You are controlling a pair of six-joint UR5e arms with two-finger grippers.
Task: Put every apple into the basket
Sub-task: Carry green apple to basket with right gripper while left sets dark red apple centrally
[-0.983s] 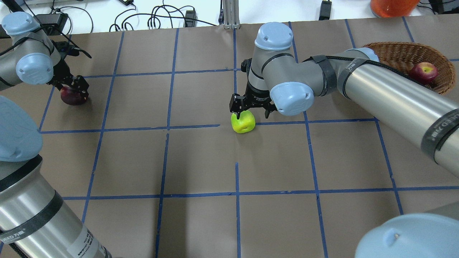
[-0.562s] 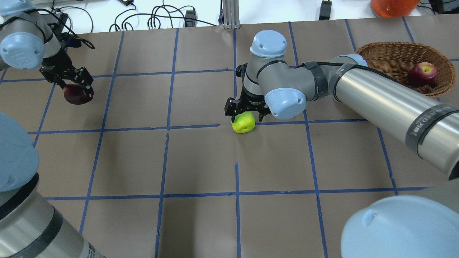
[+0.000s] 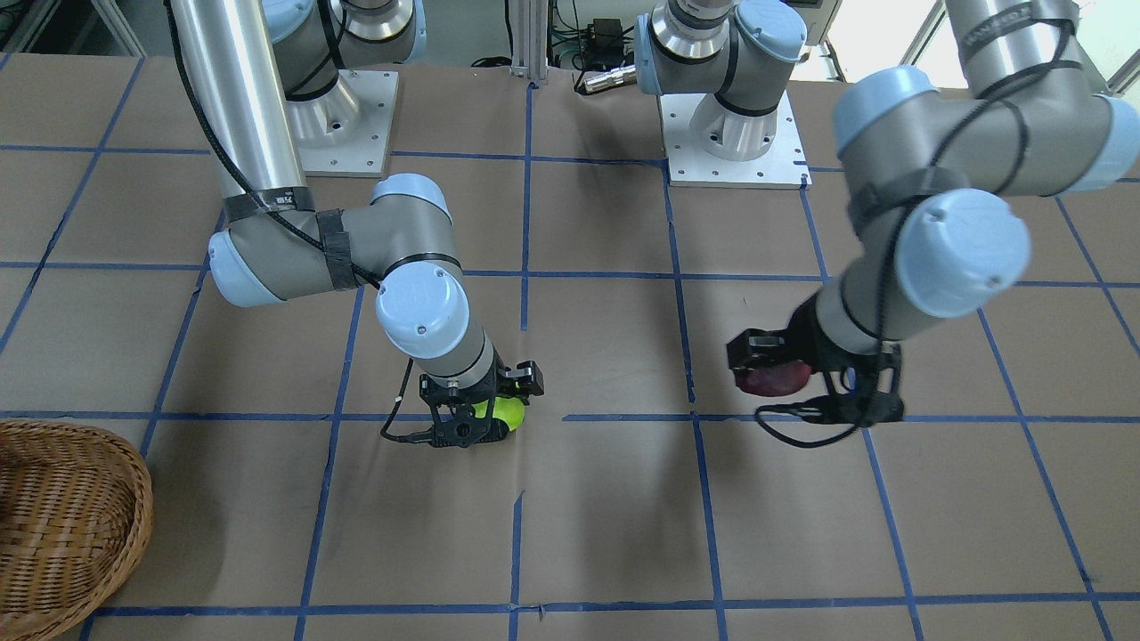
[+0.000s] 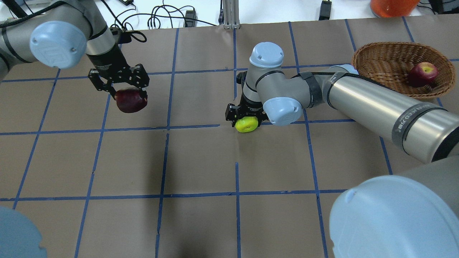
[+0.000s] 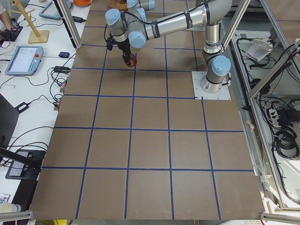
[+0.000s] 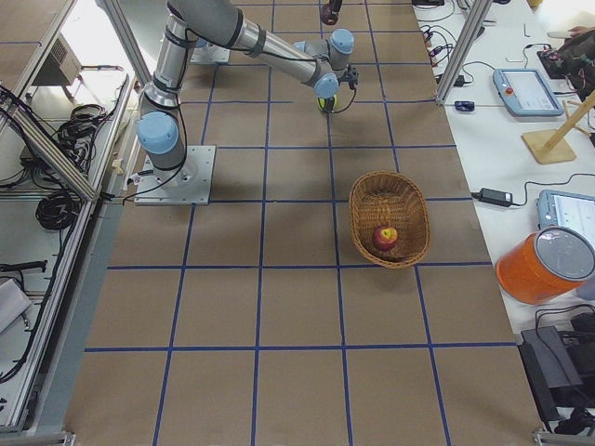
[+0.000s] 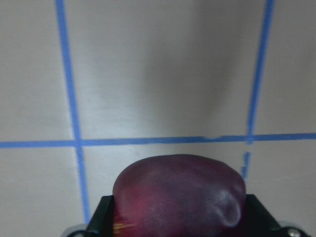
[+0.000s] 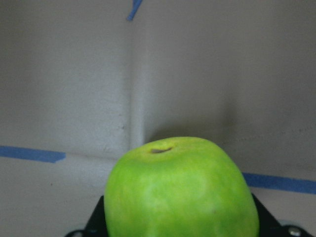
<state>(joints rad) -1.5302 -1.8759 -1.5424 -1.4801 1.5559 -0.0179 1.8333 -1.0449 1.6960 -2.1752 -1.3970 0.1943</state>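
The dark maroon apple (image 4: 131, 100) hangs above the table at the far left, held in my left gripper (image 4: 129, 94), which is shut on it; it also shows in the front view (image 3: 771, 377) and fills the left wrist view (image 7: 180, 195). The lime green apple (image 4: 246, 124) sits on the table near the middle. My right gripper (image 4: 246, 118) is low over it, open, one finger on each side; the right wrist view shows the apple (image 8: 181, 190) between the fingers. The red apple (image 4: 424, 73) lies inside the wicker basket (image 4: 380, 57) at the far right.
An orange container (image 4: 392, 7) stands beyond the table's far edge near the basket, and cables (image 4: 157, 18) lie along that edge. My right arm's long forearm (image 4: 376, 102) stretches between the green apple and the basket. Blue tape lines grid the brown table.
My left gripper lifted the maroon apple off the table and carried it rightward toward the middle. My right gripper came down around the green apple, which has not moved.
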